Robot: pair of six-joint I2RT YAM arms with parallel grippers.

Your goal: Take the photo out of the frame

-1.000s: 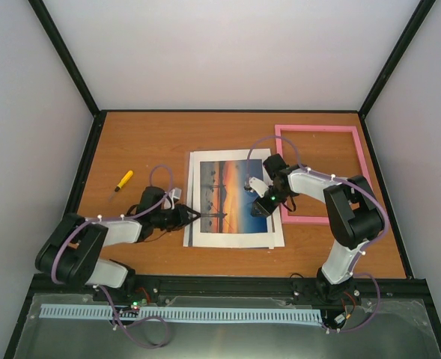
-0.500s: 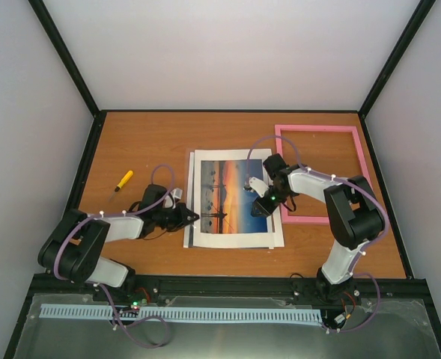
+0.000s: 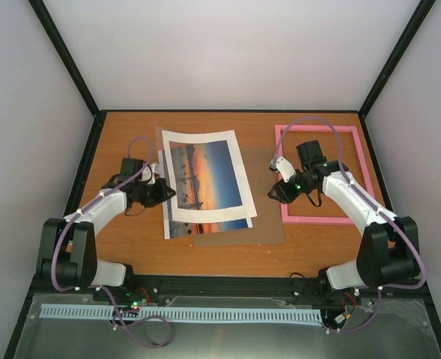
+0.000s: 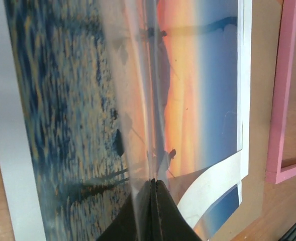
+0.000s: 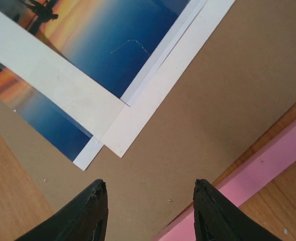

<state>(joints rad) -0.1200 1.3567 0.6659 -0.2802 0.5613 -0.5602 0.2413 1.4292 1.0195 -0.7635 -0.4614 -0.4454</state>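
**Photo lies outside the frame, left hand clamped on the clear sheet over it**

The photo (image 3: pixel 201 176) lies skewed on the left-centre of the surface (image 3: pixel 130 134), outside the frame (image 3: pixel 317 129) and well to its left. A white mat (image 3: pixel 209 215) lies over it, slightly offset, so a strip of print shows at the near edge. The left hand (image 3: pixel 168 193) is pinched together on the clear sheet over the photo. To the right, part of the brown backing board (image 3: pixel 269 224) shows. Above it hovers the right hand (image 3: pixel 274 194), fingers apart and holding nothing, just beside the frame's left rail.
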